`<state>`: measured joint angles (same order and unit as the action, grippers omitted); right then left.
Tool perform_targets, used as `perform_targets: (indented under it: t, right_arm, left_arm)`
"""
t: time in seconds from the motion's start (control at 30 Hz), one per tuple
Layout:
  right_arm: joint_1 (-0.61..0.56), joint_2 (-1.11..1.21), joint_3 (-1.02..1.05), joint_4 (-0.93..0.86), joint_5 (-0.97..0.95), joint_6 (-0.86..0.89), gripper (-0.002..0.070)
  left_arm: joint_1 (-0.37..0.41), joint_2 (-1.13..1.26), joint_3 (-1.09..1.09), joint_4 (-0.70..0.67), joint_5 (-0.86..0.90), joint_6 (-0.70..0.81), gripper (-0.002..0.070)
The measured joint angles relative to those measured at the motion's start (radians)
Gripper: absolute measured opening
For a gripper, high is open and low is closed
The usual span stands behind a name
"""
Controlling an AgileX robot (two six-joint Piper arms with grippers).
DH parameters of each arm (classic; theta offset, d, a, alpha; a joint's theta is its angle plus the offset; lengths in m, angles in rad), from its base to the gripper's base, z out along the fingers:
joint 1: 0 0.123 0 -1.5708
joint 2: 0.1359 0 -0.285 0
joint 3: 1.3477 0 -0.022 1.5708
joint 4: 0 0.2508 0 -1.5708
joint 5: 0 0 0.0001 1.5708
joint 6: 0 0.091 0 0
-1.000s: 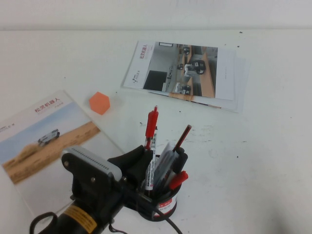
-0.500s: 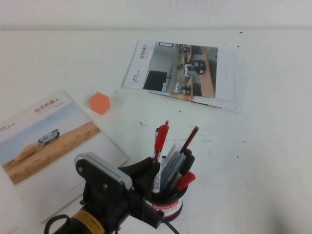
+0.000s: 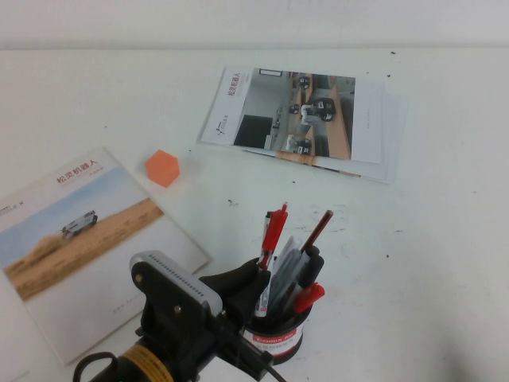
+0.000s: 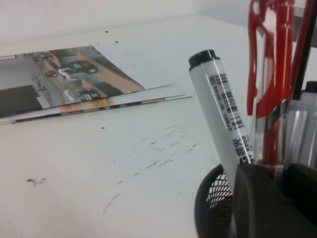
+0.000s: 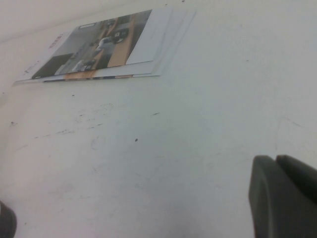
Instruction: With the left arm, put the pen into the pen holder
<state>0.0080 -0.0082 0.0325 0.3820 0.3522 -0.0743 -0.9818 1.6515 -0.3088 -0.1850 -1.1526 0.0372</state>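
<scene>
The red pen stands nearly upright over the black mesh pen holder at the table's near edge. My left gripper is shut on it just above the cup's rim. In the left wrist view the pen runs down between my two black fingers, with the gripper right over the holder's rim. The pen's lower end is hidden behind the fingers. A white black-capped marker and a dark-red pencil stand in the cup. My right gripper hovers shut over bare table, apart from everything.
An orange cube lies left of centre. A large booklet with a desert photo lies at the left, close to my left arm. A stack of brochures sits at the back.
My left gripper has carried the red pen to the right and downward, so the pen now stands lower over the holder. The holder has shifted slightly right.
</scene>
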Motion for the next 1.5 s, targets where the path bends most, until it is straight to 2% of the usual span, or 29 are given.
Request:
perform_targets:
  t: [0.07, 0.2, 0.3, 0.57, 0.67, 0.73, 0.83, 0.93, 1.07, 1.27, 1.37, 1.5]
  right_arm:
    - [0.000, 0.000, 0.000, 0.000, 0.000, 0.000, -0.0022]
    - [0.000, 0.000, 0.000, 0.000, 0.000, 0.000, -0.0022]
    - [0.000, 0.000, 0.000, 0.000, 0.000, 0.000, -0.0022]
    - [0.000, 0.000, 0.000, 0.000, 0.000, 0.000, -0.0022]
    - [0.000, 0.000, 0.000, 0.000, 0.000, 0.000, -0.0022]
    - [0.000, 0.000, 0.000, 0.000, 0.000, 0.000, -0.0022]
    - [0.000, 0.000, 0.000, 0.000, 0.000, 0.000, -0.0022]
    - [0.000, 0.000, 0.000, 0.000, 0.000, 0.000, -0.0022]
    - [0.000, 0.000, 0.000, 0.000, 0.000, 0.000, -0.0022]
    - [0.000, 0.000, 0.000, 0.000, 0.000, 0.000, -0.0022]
    - [0.000, 0.000, 0.000, 0.000, 0.000, 0.000, -0.0022]
    - [0.000, 0.000, 0.000, 0.000, 0.000, 0.000, -0.0022]
  left_arm:
    - [0.000, 0.000, 0.000, 0.005, 0.002, 0.000, 0.0090]
    - [0.000, -0.004, 0.000, 0.011, 0.004, 0.000, 0.0206]
    - [0.000, -0.019, 0.000, 0.013, 0.008, 0.000, 0.0267]
    - [0.000, -0.152, 0.064, -0.036, 0.008, 0.052, 0.0293]
    - [0.000, -0.239, 0.113, -0.083, 0.008, 0.067, 0.0269]
    - [0.000, -0.312, 0.151, -0.117, 0.008, 0.070, 0.0207]
    - [0.000, -0.438, 0.183, -0.148, 0.030, 0.070, 0.0069]
    - [0.000, -0.566, 0.191, -0.160, 0.146, 0.070, 0.0020]
    - [0.000, -0.745, 0.190, -0.185, 0.358, 0.070, 0.0004]
    - [0.000, -0.966, 0.155, -0.323, 0.696, 0.130, 0.0000]
    - [0.000, -1.024, 0.154, -0.354, 0.751, 0.191, -0.0001]
    - [0.000, -1.038, 0.154, -0.365, 0.731, 0.282, -0.0001]
